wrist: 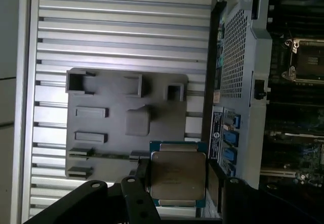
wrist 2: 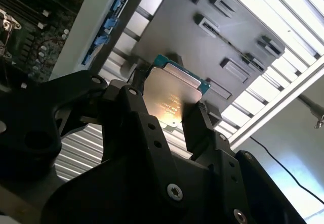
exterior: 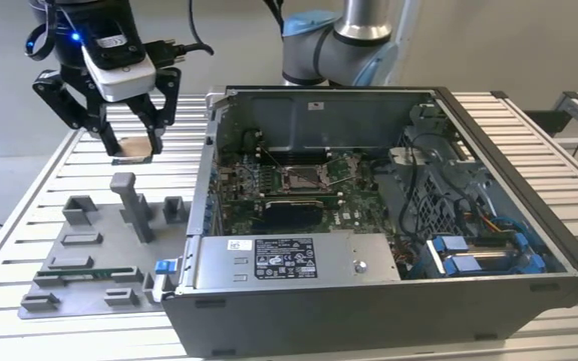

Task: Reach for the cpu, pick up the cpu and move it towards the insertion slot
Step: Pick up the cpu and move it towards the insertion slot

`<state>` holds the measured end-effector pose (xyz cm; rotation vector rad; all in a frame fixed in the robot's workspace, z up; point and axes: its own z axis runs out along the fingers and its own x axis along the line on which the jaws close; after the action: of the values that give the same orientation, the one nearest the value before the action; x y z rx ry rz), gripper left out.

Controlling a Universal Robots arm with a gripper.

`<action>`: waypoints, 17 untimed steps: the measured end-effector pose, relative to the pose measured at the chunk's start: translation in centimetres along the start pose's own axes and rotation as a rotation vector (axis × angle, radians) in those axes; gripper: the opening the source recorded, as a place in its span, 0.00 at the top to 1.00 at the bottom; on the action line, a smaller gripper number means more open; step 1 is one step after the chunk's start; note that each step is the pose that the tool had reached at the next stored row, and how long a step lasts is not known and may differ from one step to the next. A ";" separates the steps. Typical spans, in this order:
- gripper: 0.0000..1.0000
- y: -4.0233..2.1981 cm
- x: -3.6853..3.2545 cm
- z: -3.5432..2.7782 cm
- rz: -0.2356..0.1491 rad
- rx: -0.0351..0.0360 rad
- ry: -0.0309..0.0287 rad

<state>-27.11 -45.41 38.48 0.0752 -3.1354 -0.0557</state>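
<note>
My gripper hangs in the air above the slatted table at the exterior view's left, shut on the cpu, which shows there as a small tan square between the black fingers. In both wrist views the cpu shows its silvery-grey face with a green-blue rim, clamped at two opposite edges by the fingers. The insertion slot is a shiny metal-framed socket on the green motherboard inside the open computer case, well off toward the exterior view's right of the gripper. The slot also appears in the first wrist view.
A grey fixture plate with raised blocks and a tall post lies on the table below the gripper. The case's side wall stands between gripper and motherboard. Cables and a drive cage fill the case's right part.
</note>
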 end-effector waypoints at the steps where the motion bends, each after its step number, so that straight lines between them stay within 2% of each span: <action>1: 1.00 -0.01 -0.25 0.00 0.000 0.0000 0.0000; 17: 1.00 -0.17 -3.62 -0.02 0.000 0.0001 0.0001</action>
<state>-23.49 -45.41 38.48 0.0753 -3.1353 -0.0556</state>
